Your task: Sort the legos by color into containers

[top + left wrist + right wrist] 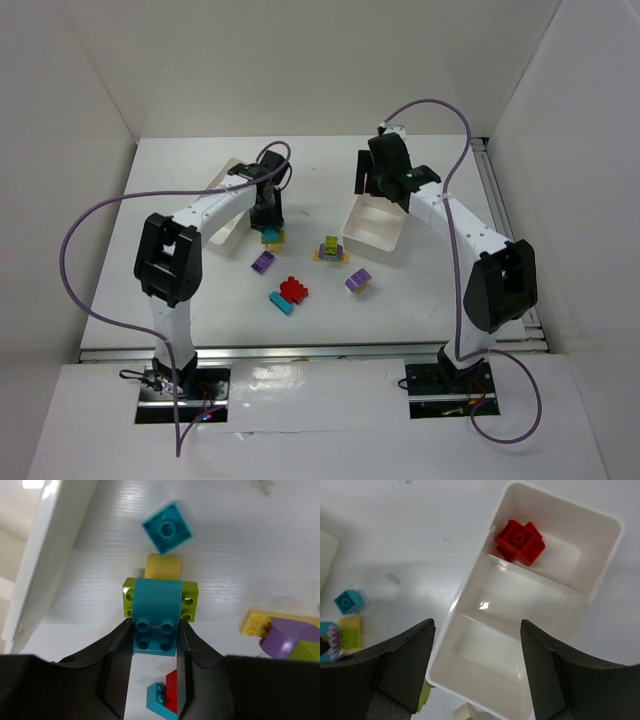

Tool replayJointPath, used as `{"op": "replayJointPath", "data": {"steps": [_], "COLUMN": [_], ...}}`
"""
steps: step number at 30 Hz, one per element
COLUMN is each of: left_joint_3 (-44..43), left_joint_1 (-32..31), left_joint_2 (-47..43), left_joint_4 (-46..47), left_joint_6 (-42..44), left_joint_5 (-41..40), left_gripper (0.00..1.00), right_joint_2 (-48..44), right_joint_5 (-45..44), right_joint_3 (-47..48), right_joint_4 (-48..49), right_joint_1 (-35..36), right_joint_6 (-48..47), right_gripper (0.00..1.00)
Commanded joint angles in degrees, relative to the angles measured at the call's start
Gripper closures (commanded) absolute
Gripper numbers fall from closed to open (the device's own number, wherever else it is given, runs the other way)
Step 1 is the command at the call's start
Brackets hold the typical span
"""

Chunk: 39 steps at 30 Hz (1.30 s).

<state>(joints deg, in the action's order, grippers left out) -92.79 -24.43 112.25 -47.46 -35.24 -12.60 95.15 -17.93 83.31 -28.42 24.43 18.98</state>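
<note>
Mid-table, toward the left edge, the left gripper (155,632) pinches a cyan brick (156,611) stacked on a lime brick (129,597). This looks like the pick step, and next cyan must be pulled free. Toward the far right corner, the right gripper (476,627) hangs wide open and empty over a tray (615,527) holding a red brick (520,542).

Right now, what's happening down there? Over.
Left fingers shut on cyan brick atop lime brick. Right fingers open, empty, over tray; red bricks in end compartment. Nothing blocking.
</note>
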Motion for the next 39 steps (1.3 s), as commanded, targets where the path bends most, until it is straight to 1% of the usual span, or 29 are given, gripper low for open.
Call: {"op": "replayJointPath", "data": {"steps": [1,2,3,7,8,9,10,11,12,13,14,15,16,19,22,25,27,30,31,34,36,37,38,39], "left_joint_3": [-2.83,-3.7,-3.71,-7.04,-7.83,-7.84,-7.84,-7.84,-6.71,-5.92,-4.6,-4.59,-4.59,-3.81,-1.79,0.24,0.77,3.84,3.85,3.85,4.46,4.46,4.46,4.46], "left_joint_1": [0.52,1.04,1.05,3.68,4.99,5.78,6.75,7.63,9.81,10.97,11.93,13.51,13.53,14.14,14.14,14.14,14.14,13.53,13.53,14.05,15.37,16.5,17.04,17.65], "left_joint_2": [-5.7,-6.59,-7.38,-9.76,-10.55,-10.56,-11.34,-11.35,-11.96,-11.96,-11.96,-11.35,-11.35,-10.56,-11.79,-13.37,-14.77,-15.39,-15.91,-15.92,-15.92,-15.92,-15.92,-15.31], "left_joint_4": [4.65,5.27,5.8,6.33,6.33,6.33,7.81,8.87,10.27,11.94,14.91,16.07,16.69,17.4,19.51,20.3,21.01,22.67,23.2,23.82,25.66,27.58,28.64,29.87], "left_joint_6": [5.61,7.71,8.78,12.83,14.05,14.67,15.29,15.82,15.82,15.82,13.82,13.1,12.31,11.26,9.76,8.53,7.92,6.6,6.59,5.19,3.7,2.13,1.24,-0.68], "left_joint_5": [7.75,10.38,11.97,19.27,23.72,26.81,30.23,38.27,43.14,47.62,54.72,57.4,58.56,58.57,56.81,55.93,54.18,54.17,55.04,58.72,61.63,65.3,67.16,71.01], "left_gripper": [0.87,0.94,1.0,1.0,1.0,1.0,1.0,1.0,1.0,1.0,1.0,1.0,1.0,1.0,1.0,1.0,1.0,1.0,1.0,1.0,1.0,1.0,1.0,1.0], "right_joint_2": [0.03,0.03,0.03,0.03,0.55,0.56,0.56,0.56,0.56,0.56,1.17,1.78,1.79,1.79,3.1,3.11,3.11,5.04,5.82,5.83,5.05,3.74,2.94,2.32], "right_joint_5": [10.87,14.38,20.51,32.33,34.52,39.77,42.6,46.02,53.63,56.4,58.34,60.1,60.12,57.41,55.46,54.94,55.64,54.06,53.27,51.69,52.91,53.44,54.22,56.15], "right_joint_3": [3.26,3.26,3.26,5.19,5.2,5.2,5.2,4.33,3.8,3.79,3.79,4.49,5.28,5.29,5.9,3.11,2.47,3.7,4.23,3.45,0.9,-1.63,-3.05,-4.37], "right_joint_4": [-0.84,-0.06,0.73,1.35,0.83,0.83,2.22,3.36,4.86,4.87,4.87,4.87,4.87,6.1,6.1,11.0,15.93,16.56,16.56,18.05,21.73,23.22,24.89,28.74], "right_joint_1": [-2.27,-2.97,-3.68,-3.68,-3.68,-3.68,-3.68,-3.68,-4.21,-4.21,-4.21,-4.21,-3.69,-3.07,-1.93,-0.79,-0.17,1.5,2.2,2.21,1.33,0.54,0.01,-1.04], "right_joint_6": [-0.52,-1.05,-1.05,-2.28,-2.89,-2.9,-3.51,-4.12,-4.13,-4.13,-4.13,-4.13,-4.13,-2.47,0.78,5.61,9.3,10.89,10.9,12.82,14.06,15.37,16.17,17.74], "right_gripper": [0.23,0.23,0.23,0.22,0.22,0.22,0.22,0.21,0.19,0.18,0.16,0.14,0.14,0.13,0.13,0.13,0.13,0.08,0.05,0.05,0.05,0.05,0.06,0.07]}}
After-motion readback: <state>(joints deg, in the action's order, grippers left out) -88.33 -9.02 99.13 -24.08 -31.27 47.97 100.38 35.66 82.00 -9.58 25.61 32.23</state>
